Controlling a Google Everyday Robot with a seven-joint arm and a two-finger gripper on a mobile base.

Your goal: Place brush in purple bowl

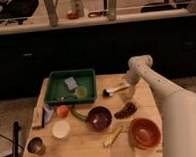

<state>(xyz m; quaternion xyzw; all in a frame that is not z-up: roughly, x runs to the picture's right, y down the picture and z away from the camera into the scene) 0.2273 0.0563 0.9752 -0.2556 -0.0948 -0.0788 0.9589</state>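
Note:
The brush (pixel 115 90) lies on the wooden table (pixel 85 146) right of the green tray, its dark head pointing left and its white handle running right. My gripper (pixel 126 90) hangs at the handle's right end, pointing down, and stands open around or just above it; contact is not discernible. The purple bowl (pixel 100 118) sits upright near the table's middle, in front and to the left of the brush, with nothing visible inside.
A green tray (pixel 71 73) with a grey sponge and a small green cup stands at the back left. An orange-red bowl (pixel 145 132), a yellowish stick (pixel 112 137), a dark clump (pixel 126 110), a white bowl (pixel 60 129), a metal cup (pixel 35 145) and an orange ball (pixel 62 110) are spread around.

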